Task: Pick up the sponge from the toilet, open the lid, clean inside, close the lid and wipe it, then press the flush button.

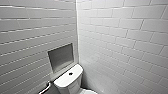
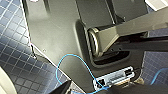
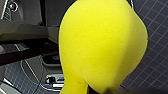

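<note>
Pinching one yellow sponge (image 3: 102, 45), right pincer (image 3: 98, 89); left pincer (image 2: 105, 91) open; one flush button (image 1: 70, 73) on tank (image 1: 63, 82).

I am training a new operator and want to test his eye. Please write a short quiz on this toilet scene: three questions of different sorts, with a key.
1. True or false: the flush button sits on the white tank top.
2. The sponge is: A green, B yellow, C pink.
3. Fill in: the floor tiles beside the robot's base are dark ____.
Key: 1 true; 2 B; 3 blue.
</note>
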Available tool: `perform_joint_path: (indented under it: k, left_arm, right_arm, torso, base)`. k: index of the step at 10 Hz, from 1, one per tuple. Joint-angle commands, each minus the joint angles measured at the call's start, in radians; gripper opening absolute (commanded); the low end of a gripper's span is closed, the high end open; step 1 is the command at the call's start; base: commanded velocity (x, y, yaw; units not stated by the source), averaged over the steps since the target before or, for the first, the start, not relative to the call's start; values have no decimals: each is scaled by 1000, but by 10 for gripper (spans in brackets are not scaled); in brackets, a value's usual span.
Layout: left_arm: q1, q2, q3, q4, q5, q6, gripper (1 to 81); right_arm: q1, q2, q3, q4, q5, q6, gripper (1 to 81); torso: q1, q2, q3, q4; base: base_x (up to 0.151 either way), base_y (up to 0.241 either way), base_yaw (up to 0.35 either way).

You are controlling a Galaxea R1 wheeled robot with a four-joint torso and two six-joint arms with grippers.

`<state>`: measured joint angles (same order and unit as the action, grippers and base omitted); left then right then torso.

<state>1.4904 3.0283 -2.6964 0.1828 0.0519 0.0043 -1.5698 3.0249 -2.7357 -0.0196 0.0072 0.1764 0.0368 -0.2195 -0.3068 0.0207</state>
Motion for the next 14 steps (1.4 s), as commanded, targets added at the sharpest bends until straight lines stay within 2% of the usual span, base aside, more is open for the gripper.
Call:
perform_joint_path:
  k: [1,7,11,12,14]
  left_arm:
    - [-35,0,6,-9,62,10,811]
    - [-34,2,6,-11,62,10,811]
    - [-34,-1,10,-6,71,10,811]
    - [-29,-14,29,-6,69,11,811]
    - [-28,-103,171,-8,63,11,811]
  right_arm:
    - [26,-1,5,12,-62,-2,10]
    - [26,1,5,12,-62,-2,10]
    - [23,-7,7,15,-58,2,10]
    - [16,-15,21,15,-58,2,10]
    - [7,-73,122,15,-35,2,10]
  torso:
    - [0,0,0,0]
    - [0,0,0,0]
    - [1,1,0,0]
    - [0,1,0,0]
    - [0,1,0,0]
  base:
    - [105,0,0]
    - [103,0,0]
    - [0,0,0]
    - [0,0,0]
    - [0,0,0]
